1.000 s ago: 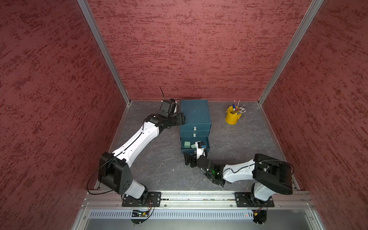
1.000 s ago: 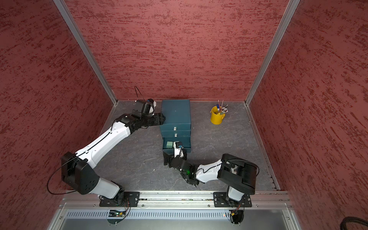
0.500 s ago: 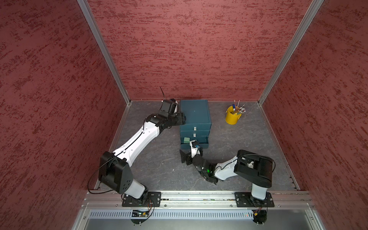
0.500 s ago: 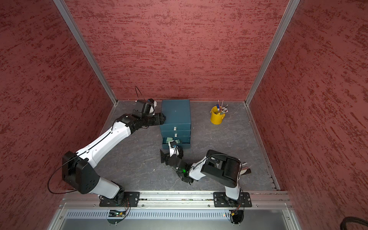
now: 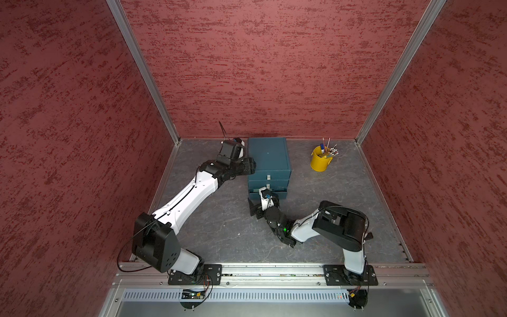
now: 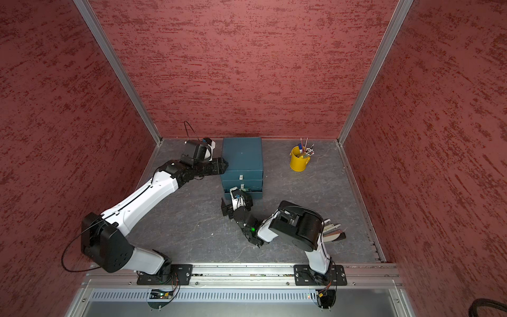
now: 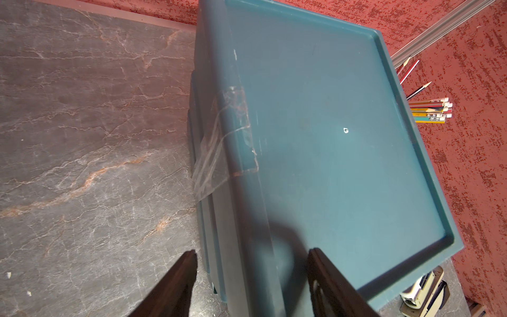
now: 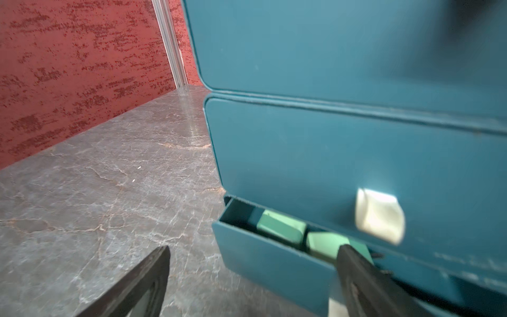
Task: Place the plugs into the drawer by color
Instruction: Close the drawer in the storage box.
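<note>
Two mint green plugs [image 8: 281,227] lie side by side inside the bottom drawer [image 8: 269,260], which stands ajar just ahead of the right gripper [image 8: 253,248]. That gripper's jaws are spread wide with nothing between them. One finger crosses in front of the drawer's rim and the nearer plug, contact not discernible; the other hangs over bare floor. Above the fingertips is a white pull tab [image 8: 380,215] on the middle drawer front, blurred. The drawer chest [image 5: 268,157] is dark teal, upper two drawers flush. The left gripper [image 7: 253,251] sits at the chest's upper side edge, jaws apart with the edge between them: one finger over the top, one down beside the wall. Touching or not, cannot tell. Beyond its tips a strip of clear tape [image 7: 222,142] folds over that edge. The floor is a grey slab [image 5: 219,227] with pale and rusty veins. Past the chest from the left gripper stands a yellow bucket [image 5: 319,160] of pencils [image 7: 430,111]. Rough red walls [image 5: 260,68] close three sides, with aluminium posts [image 5: 142,71] in the corners and a metal rail [image 5: 274,274] at the arm bases.
</note>
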Robot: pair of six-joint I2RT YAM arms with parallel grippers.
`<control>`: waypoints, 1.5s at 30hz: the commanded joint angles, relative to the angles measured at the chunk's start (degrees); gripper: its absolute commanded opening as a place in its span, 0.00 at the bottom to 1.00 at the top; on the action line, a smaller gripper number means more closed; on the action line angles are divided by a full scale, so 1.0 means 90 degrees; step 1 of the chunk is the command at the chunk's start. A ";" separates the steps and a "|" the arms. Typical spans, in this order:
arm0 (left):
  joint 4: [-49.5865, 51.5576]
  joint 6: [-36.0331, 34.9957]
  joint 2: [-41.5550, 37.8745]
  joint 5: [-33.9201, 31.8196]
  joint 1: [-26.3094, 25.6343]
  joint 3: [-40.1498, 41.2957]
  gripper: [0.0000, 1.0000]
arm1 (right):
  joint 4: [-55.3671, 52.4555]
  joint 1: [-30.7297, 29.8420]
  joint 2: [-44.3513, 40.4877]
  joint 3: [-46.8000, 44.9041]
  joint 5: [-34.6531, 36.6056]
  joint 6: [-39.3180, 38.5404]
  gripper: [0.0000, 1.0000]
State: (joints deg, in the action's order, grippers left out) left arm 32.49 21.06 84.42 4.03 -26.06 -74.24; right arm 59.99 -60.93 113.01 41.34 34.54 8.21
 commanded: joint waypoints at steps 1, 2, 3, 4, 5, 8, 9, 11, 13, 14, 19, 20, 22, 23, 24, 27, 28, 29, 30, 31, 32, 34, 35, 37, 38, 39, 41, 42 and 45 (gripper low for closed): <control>0.0757 -0.0268 0.0088 -0.0125 -0.0021 0.0292 0.66 | 0.0190 0.0089 0.0110 0.0213 -0.0149 -0.0506 0.98; 0.0764 -0.0287 0.0081 -0.0126 -0.0020 0.0300 0.66 | 0.0190 0.0107 0.0118 0.0237 -0.0150 -0.0512 0.98; 0.0756 -0.0306 0.0072 -0.0135 -0.0022 0.0316 0.66 | 0.0185 0.0128 0.0119 0.0240 -0.0140 -0.0481 0.98; 0.0733 -0.0318 0.0048 -0.0143 -0.0022 0.0338 0.66 | 0.0148 0.0156 0.0109 0.0255 -0.0150 -0.0419 0.98; 0.0722 -0.0318 0.0030 -0.0145 -0.0021 0.0363 0.66 | 0.0137 0.0181 0.0105 0.0255 -0.0148 -0.0370 0.98; 0.0717 -0.0348 -0.0005 -0.0138 -0.0005 0.0383 0.66 | 0.0169 0.0234 0.0157 0.0284 -0.0188 -0.0316 0.98; 0.0722 -0.0362 -0.0016 -0.0136 0.0011 0.0387 0.66 | 0.0170 0.0263 0.0193 0.0313 -0.0224 -0.0316 0.98; 0.0745 -0.0367 -0.0035 -0.0136 0.0022 0.0410 0.66 | 0.0212 0.0321 0.0234 0.0309 -0.0277 -0.0290 0.98; 0.0766 -0.0392 -0.0071 -0.0133 0.0025 0.0432 0.66 | 0.0369 0.0353 0.0237 0.0236 -0.0290 -0.0260 0.98; 0.0767 -0.0401 -0.0085 -0.0136 0.0025 0.0445 0.66 | 0.0422 0.0360 0.0219 0.0204 -0.0284 -0.0243 0.98; 0.0761 -0.0406 -0.0152 -0.0158 0.0053 0.0524 0.66 | 0.0472 0.0443 0.0161 0.0153 -0.0371 -0.0243 0.98; 0.0765 -0.0402 -0.0160 -0.0164 0.0060 0.0524 0.66 | 0.0474 0.0465 0.0128 0.0114 -0.0419 -0.0203 0.98; 0.0765 -0.0404 -0.0184 -0.0180 0.0064 0.0534 0.66 | 0.0505 0.0489 0.0004 -0.0010 -0.0527 -0.0127 0.98; 0.0766 -0.0402 -0.0191 -0.0184 0.0066 0.0525 0.66 | 0.0510 0.0482 -0.0134 -0.0132 -0.0673 -0.0070 0.98; 0.0765 -0.0402 -0.0188 -0.0194 0.0078 0.0520 0.66 | 0.0488 0.0473 -0.0300 -0.0293 -0.0859 0.0046 0.98; 0.0780 -0.0387 -0.0162 -0.0205 0.0093 0.0452 0.66 | 0.0629 0.0394 -0.0931 -0.1066 -0.0940 0.0576 0.97; 0.0766 -0.0377 -0.0164 -0.0195 0.0103 0.0443 0.66 | 0.0608 0.0369 -0.1115 -0.1276 -0.0831 0.0779 0.98; 0.0758 -0.0367 -0.0162 -0.0192 0.0106 0.0429 0.66 | 0.0436 0.0349 -0.1318 -0.1453 -0.0694 0.1016 0.97; 0.0740 -0.0354 -0.0162 -0.0191 0.0113 0.0418 0.66 | 0.0158 0.0331 -0.1508 -0.1548 -0.0499 0.1208 0.95; 0.0730 -0.0343 -0.0154 -0.0185 0.0122 0.0409 0.66 | -0.0211 0.0306 -0.1620 -0.1552 -0.0316 0.1409 0.93; 0.0733 -0.0333 -0.0148 -0.0180 0.0138 0.0386 0.66 | -0.0773 0.0307 -0.1713 -0.1458 -0.0118 0.1725 0.87; 0.0743 -0.0320 -0.0124 -0.0184 0.0142 0.0338 0.66 | -0.1392 0.0304 -0.1574 -0.1247 -0.0047 0.2069 0.55; 0.0758 -0.0318 -0.0113 -0.0189 0.0153 0.0305 0.66 | -0.1484 0.0307 -0.1423 -0.1150 -0.0030 0.2198 0.41; 0.0769 -0.0319 -0.0094 -0.0175 0.0151 0.0266 0.66 | -0.1407 0.0314 -0.1162 -0.1028 -0.0026 0.2275 0.14; 0.0791 -0.0318 -0.0094 -0.0167 0.0153 0.0253 0.66 | -0.1266 0.0317 -0.1055 -0.0993 -0.0019 0.2216 0.00; 0.0786 -0.0329 -0.0093 -0.0156 0.0158 0.0254 0.66 | -0.1166 0.0315 -0.0995 -0.0955 0.0007 0.2161 0.00; 0.0795 -0.0326 -0.0110 -0.0147 0.0167 0.0259 0.66 | -0.1098 0.0315 -0.0910 -0.0859 0.0028 0.2014 0.00; 0.0799 -0.0328 -0.0108 -0.0146 0.0163 0.0269 0.66 | -0.1112 0.0319 -0.0847 -0.0818 0.0069 0.2013 0.00; 0.0795 -0.0318 -0.0142 -0.0158 0.0162 0.0299 0.66 | -0.0890 0.0399 -0.0573 -0.0733 0.0101 0.2010 0.00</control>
State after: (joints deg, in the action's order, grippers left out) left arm 32.99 19.44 82.11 4.01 -25.02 -72.44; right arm 50.74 -57.76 106.13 33.12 33.50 25.74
